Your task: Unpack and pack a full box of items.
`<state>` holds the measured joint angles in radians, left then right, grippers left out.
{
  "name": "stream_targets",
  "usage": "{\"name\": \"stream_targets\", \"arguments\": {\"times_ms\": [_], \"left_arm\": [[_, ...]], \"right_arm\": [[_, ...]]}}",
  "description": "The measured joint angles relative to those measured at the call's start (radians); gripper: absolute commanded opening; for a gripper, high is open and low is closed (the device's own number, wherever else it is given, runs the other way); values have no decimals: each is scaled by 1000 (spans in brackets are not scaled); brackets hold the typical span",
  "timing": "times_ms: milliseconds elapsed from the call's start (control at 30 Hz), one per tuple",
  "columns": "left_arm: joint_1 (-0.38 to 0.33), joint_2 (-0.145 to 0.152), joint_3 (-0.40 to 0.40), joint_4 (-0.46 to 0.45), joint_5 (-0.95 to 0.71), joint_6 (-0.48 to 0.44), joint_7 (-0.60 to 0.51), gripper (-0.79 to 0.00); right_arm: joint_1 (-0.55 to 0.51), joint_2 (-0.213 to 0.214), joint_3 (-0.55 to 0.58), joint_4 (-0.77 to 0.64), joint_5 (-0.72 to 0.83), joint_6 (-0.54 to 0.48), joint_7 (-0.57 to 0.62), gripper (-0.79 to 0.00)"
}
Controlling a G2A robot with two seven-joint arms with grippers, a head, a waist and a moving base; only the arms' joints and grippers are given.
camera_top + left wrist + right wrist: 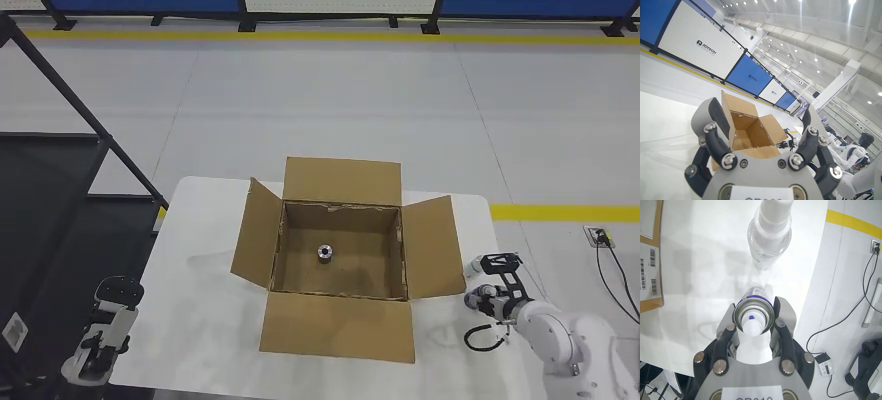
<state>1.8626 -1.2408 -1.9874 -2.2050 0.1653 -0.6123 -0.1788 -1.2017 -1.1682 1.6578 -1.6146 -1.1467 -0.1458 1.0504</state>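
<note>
Matt cardboard box, shiny metal can, clear glossy plastic bottle.

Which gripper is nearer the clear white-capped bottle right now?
Right. The right gripper, half open around the spray can, is beside the bottle; the left gripper is at the opposite edge of the table, beyond the open box.

The box is sitting in the middle of the table, an item lying inside it. Right of the box, the can is standing between the fingers of the right gripper, the bottle standing just behind it. The left gripper is hanging at the table's front left corner
</note>
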Motion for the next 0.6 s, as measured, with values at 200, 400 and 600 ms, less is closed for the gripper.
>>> {"name": "stream_targets", "arguments": {"times_ms": [200,400,600], "left_arm": [[0,0,0,0,0,0,0,0],[0,0,0,0,0,0,0,0],[0,0,0,0,0,0,0,0]], "right_arm": [[-31,5,27,-120,-4,47,-9,0],[-101,1,28,-480,-34,168,-69,0],[-39,-3,-158,-695,-111,112,-68,0]]}}
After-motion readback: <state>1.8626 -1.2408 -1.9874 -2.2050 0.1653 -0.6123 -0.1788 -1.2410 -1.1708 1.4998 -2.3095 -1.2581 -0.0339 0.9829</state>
